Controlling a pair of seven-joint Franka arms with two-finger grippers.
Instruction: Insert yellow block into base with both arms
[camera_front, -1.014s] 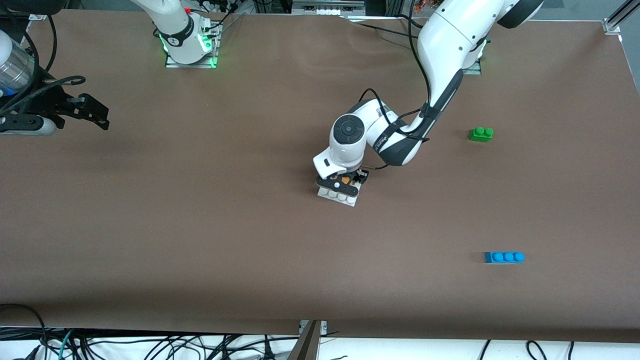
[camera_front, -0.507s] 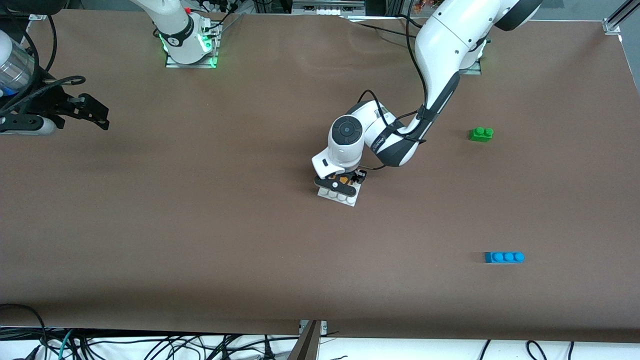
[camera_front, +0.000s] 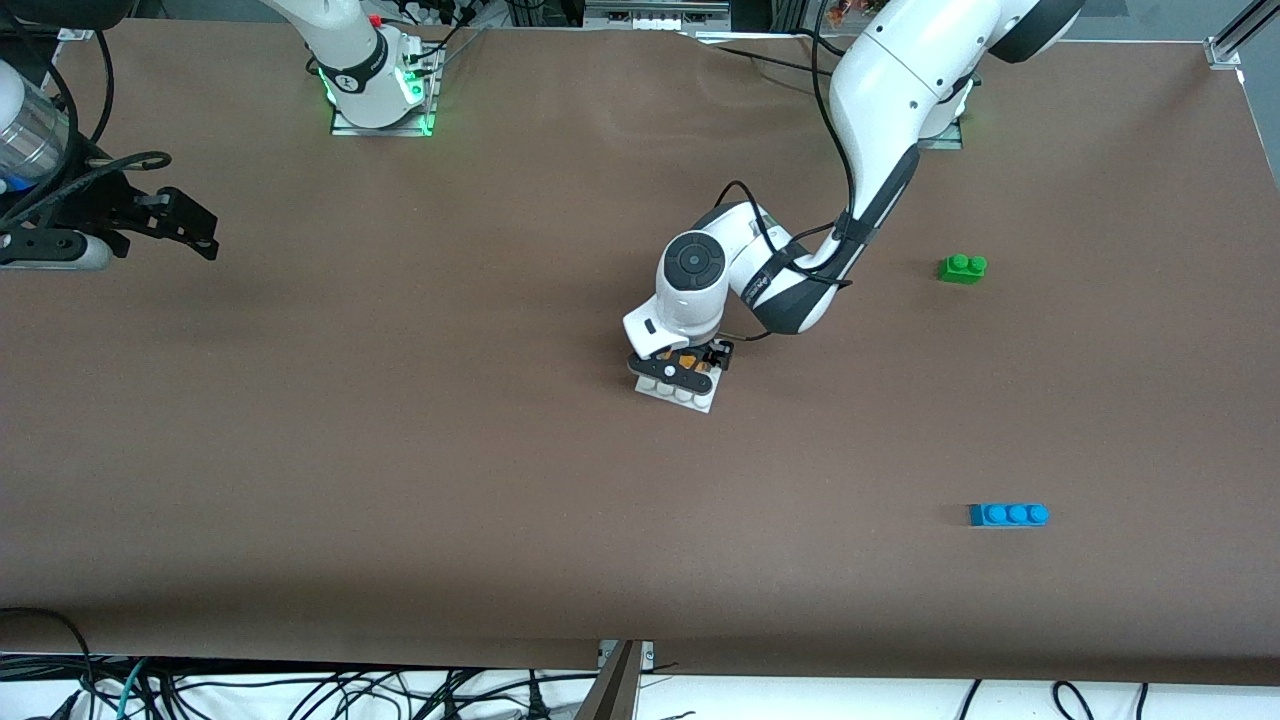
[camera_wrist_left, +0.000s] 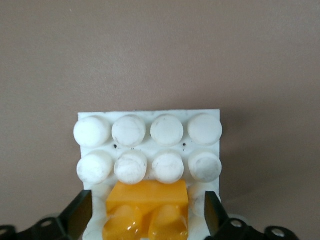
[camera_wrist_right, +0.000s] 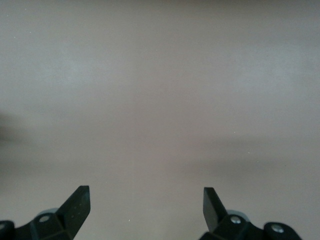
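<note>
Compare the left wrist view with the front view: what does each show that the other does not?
Only the left wrist view shows the left gripper open, its fingers apart from the yellow block.

Only the front view shows the green brick, the blue brick and the right gripper, waiting at the right arm's end.

Both show the yellow block on the base.

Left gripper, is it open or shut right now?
Open: in the left wrist view the left gripper's fingers stand apart from the yellow block on the base.

glossy plastic yellow block; matt base.
</note>
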